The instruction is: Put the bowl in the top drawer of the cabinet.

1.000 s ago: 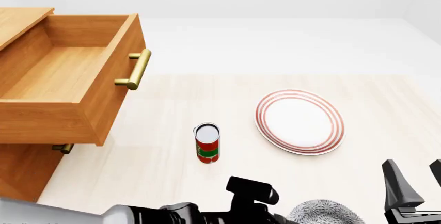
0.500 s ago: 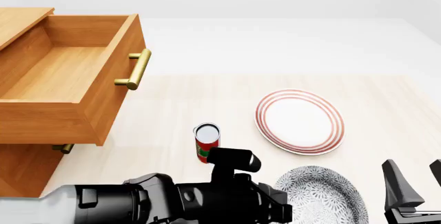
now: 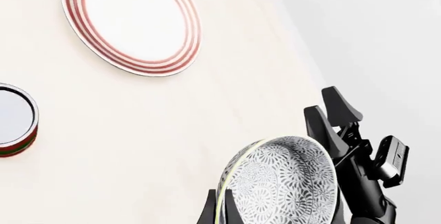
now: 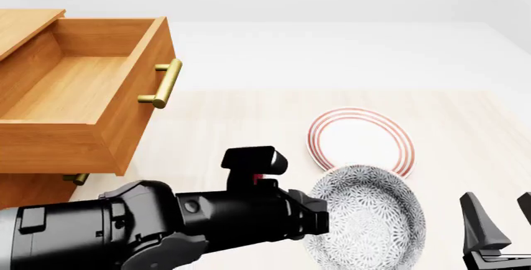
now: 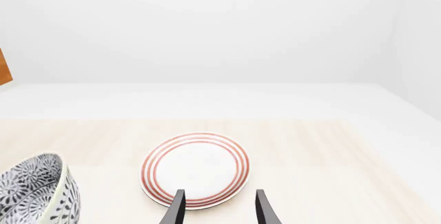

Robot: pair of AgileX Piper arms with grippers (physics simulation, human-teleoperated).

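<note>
Two arms: only the left one is working; the right one waits low at the near edge.
Left pincer [image 3: 218,214]: clamped on the near rim of the bowl [image 4: 365,217], one finger each side of the wall.
Bowl: held off the counter [image 4: 207,133], tipped steeply, mouth towards the front camera, partly covering the red-ringed plate [image 4: 359,139] beyond it.
Right pincer [image 5: 217,208]: fingers spread, nothing between them, plate ahead of it.
Top drawer [image 4: 79,96]: pulled out of the cabinet [image 4: 25,201], far to the left pincer's left and higher.
Left arm pose: stretched across the near view, wrist rolled.
Doing it well: lift above the drawer's front wall and brass handle [image 4: 164,83], level the bowl, carry slowly; the rim grip looks slip-prone.
</note>
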